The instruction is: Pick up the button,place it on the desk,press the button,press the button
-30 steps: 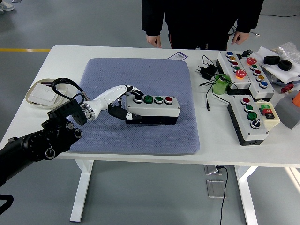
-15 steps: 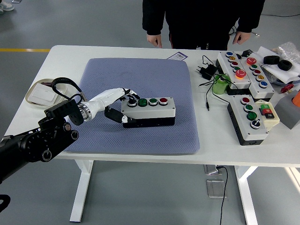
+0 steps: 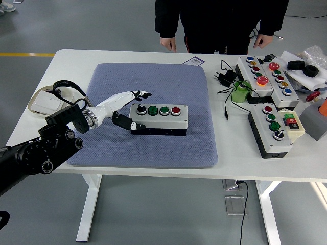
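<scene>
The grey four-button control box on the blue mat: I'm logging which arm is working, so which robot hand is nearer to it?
Left. The left hand is at the left end of the grey four-button control box, thumb against its side. The right hand is out of view.

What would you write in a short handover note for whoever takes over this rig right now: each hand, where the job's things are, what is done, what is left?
Left hand: at the left end of the button box, thumb against its end, fingers raised above its top; grip not clear.
Right hand: out of view.
Button box: lying flat on the blue mat, four buttons facing up.
Done: box appears set down.
Left: probably both button presses.
A person stands at the far side, hands off the table.
</scene>
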`<move>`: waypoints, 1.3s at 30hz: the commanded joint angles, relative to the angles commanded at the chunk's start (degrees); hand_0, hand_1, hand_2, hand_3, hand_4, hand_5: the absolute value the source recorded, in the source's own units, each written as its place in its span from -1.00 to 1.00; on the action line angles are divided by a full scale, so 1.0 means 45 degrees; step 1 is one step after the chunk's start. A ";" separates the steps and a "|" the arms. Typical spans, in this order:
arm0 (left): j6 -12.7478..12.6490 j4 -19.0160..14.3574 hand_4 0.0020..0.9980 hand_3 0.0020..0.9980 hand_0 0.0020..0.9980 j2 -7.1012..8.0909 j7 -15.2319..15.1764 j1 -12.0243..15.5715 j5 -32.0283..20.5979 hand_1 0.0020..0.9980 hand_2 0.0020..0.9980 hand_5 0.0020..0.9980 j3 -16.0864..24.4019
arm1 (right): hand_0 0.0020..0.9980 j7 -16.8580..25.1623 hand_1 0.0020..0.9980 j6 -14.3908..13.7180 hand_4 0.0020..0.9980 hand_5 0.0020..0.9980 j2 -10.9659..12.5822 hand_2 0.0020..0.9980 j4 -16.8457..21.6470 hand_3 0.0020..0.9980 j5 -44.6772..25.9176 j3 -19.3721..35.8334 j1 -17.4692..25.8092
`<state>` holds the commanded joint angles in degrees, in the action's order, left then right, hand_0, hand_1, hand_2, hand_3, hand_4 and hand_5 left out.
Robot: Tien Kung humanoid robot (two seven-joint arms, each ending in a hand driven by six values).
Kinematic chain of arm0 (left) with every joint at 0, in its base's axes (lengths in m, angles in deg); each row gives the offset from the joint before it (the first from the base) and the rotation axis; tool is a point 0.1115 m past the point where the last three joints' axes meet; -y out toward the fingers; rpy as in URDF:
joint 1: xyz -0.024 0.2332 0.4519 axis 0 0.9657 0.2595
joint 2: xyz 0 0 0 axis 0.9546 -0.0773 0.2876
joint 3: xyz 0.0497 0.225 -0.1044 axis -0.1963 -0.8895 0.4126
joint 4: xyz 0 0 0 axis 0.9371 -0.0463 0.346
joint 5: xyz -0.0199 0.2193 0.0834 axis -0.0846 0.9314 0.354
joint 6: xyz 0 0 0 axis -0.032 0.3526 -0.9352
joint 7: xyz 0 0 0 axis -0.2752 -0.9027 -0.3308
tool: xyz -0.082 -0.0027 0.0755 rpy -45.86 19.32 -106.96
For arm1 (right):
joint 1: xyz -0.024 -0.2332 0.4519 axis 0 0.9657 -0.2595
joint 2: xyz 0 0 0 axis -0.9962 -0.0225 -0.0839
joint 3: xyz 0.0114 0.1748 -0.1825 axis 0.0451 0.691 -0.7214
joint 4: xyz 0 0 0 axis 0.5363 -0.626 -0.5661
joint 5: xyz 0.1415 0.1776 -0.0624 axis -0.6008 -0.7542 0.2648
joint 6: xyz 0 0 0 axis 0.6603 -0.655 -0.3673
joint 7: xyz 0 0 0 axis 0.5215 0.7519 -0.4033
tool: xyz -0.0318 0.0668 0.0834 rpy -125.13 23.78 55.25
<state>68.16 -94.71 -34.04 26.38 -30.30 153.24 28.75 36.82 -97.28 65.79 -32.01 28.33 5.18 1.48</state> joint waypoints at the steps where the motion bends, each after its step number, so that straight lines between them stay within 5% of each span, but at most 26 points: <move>1: 0.0187 -0.0089 0.86 0.99 0.91 0.0036 0.0046 0.0027 0.0015 0.86 0.92 -0.76 0.0087 | 0.29 0.0001 0.02 -0.0002 -0.50 -0.29 -0.0003 0.10 0.0000 0.18 0.0000 0.0003 -0.0003; 10: 0.1039 -0.1599 0.84 1.00 0.97 0.0412 0.0498 0.0452 0.0261 0.90 0.96 -0.81 0.1770 | 0.29 0.0013 0.02 0.0002 -0.50 -0.29 -0.0015 0.10 0.0000 0.18 0.0044 0.0079 0.0009; 12: 0.1149 -0.1948 0.67 1.00 0.98 0.0420 0.0618 0.0479 0.0410 0.90 0.98 -0.82 0.2134 | 0.29 0.0006 0.02 0.0004 -0.50 -0.29 -0.0019 0.10 0.0000 0.18 0.0072 0.0085 0.0012; 16: 0.0787 -0.3062 0.67 1.00 0.98 0.0466 0.0998 0.0626 0.0757 0.90 0.98 -0.82 0.3063 | 0.29 0.0019 0.02 0.0011 -0.50 -0.29 -0.0015 0.10 0.0000 0.18 -0.0011 0.0003 0.0008; 17: 0.0534 -0.3445 0.11 0.96 0.25 0.0499 0.1233 0.0657 0.1013 0.35 0.46 -0.96 0.3252 | 0.29 0.0024 0.02 0.0013 -0.50 -0.29 -0.0012 0.10 0.0000 0.18 -0.0025 -0.0004 0.0009; 22: -0.0230 -0.4961 0.11 0.96 0.25 0.0662 0.2734 0.0611 0.2981 0.35 0.46 -0.96 0.3393 | 0.29 0.0025 0.02 0.0012 -0.50 -0.29 -0.0014 0.10 0.0000 0.18 -0.0045 -0.0007 0.0005; 23: -0.0268 -0.5224 -0.15 0.83 -0.23 0.0682 0.3098 0.0603 0.3479 -0.29 -0.25 -1.00 0.3354 | 0.29 0.0024 0.02 0.0012 -0.50 -0.29 -0.0013 0.10 0.0000 0.18 -0.0048 -0.0015 0.0003; 28: 0.0408 -0.6418 -0.15 0.83 -0.23 0.0761 0.4602 0.0627 0.4791 -0.29 -0.25 -1.00 0.2970 | 0.29 0.0017 0.02 0.0016 -0.50 -0.29 -0.0017 0.10 0.0000 0.18 -0.0027 -0.0006 0.0004; 29: 0.0663 -0.6683 -0.10 0.65 -0.94 0.0783 0.4952 0.0630 0.4787 -1.00 -0.99 -1.00 0.2877 | 0.29 0.0017 0.02 0.0017 -0.50 -0.28 -0.0015 0.10 0.0000 0.18 -0.0022 -0.0004 0.0005; 32: 0.1684 -0.7283 -0.10 0.65 -0.94 0.0836 0.5869 0.0596 0.3817 -1.00 -0.99 -1.00 0.2529 | 0.29 0.0020 0.02 0.0017 -0.50 -0.28 -0.0012 0.10 0.0000 0.18 -0.0007 0.0022 0.0021; 39: 0.2826 -0.7144 -0.13 0.66 -0.97 0.0878 0.6729 0.0333 0.2910 -1.00 -1.00 -1.00 0.1844 | 0.29 0.0030 0.02 0.0012 -0.50 -0.28 -0.0003 0.10 0.0000 0.18 -0.0090 -0.0033 0.0047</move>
<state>80.88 -126.86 -30.09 56.66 -28.80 166.33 37.05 36.95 -97.22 65.78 -32.01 27.93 5.03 1.69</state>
